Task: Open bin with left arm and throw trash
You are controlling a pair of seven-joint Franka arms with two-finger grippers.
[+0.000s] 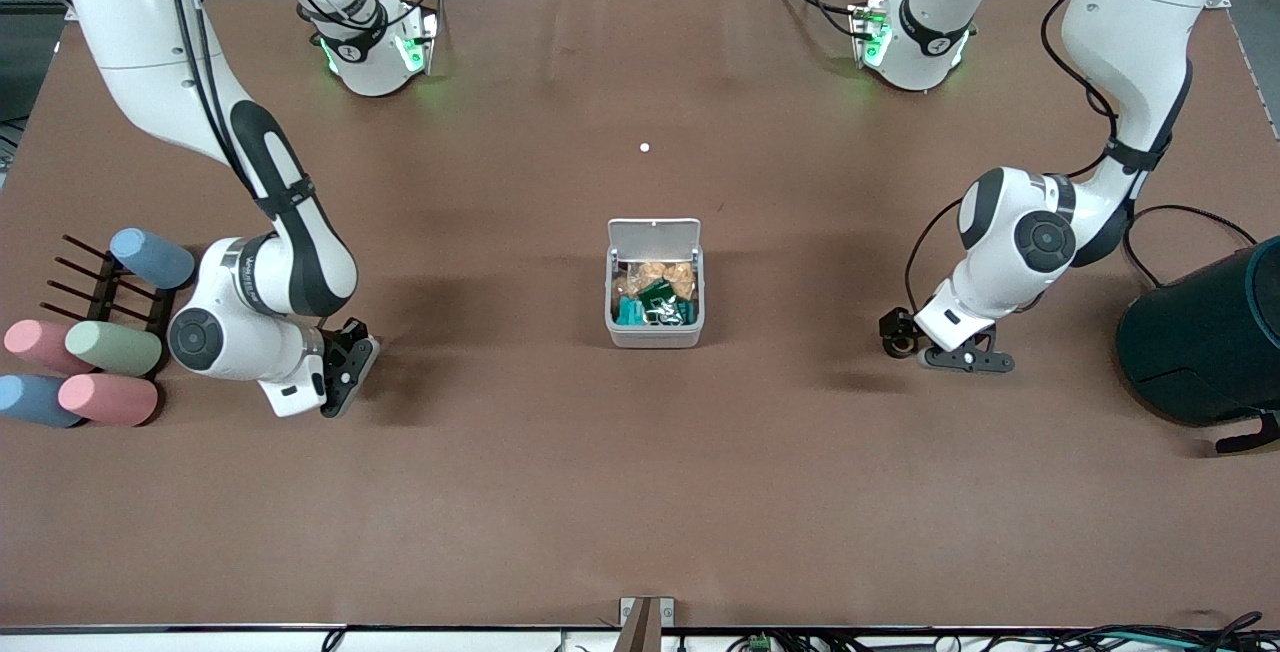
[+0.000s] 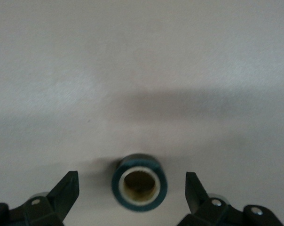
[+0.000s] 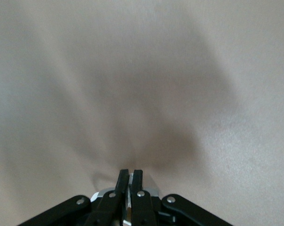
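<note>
The small white-grey bin [image 1: 655, 334] stands mid-table with its lid [image 1: 654, 233] tipped back open. Brown, green and teal wrappers lie inside it. A dark tape ring [image 1: 898, 336] with a pale inner rim lies on the table toward the left arm's end. My left gripper [image 1: 935, 350] is low over it and open, and in the left wrist view the tape ring [image 2: 138, 184] sits between the spread fingers [image 2: 67, 190], touching neither. My right gripper [image 1: 345, 380] hangs low over bare table toward the right arm's end, and its fingers [image 3: 130, 181] are shut.
A big dark teal cylinder [image 1: 1210, 342] lies at the left arm's end of the table. A black rack with several pastel rollers [image 1: 100, 352] sits at the right arm's end. A tiny white dot [image 1: 644, 147] lies between the bin and the arm bases.
</note>
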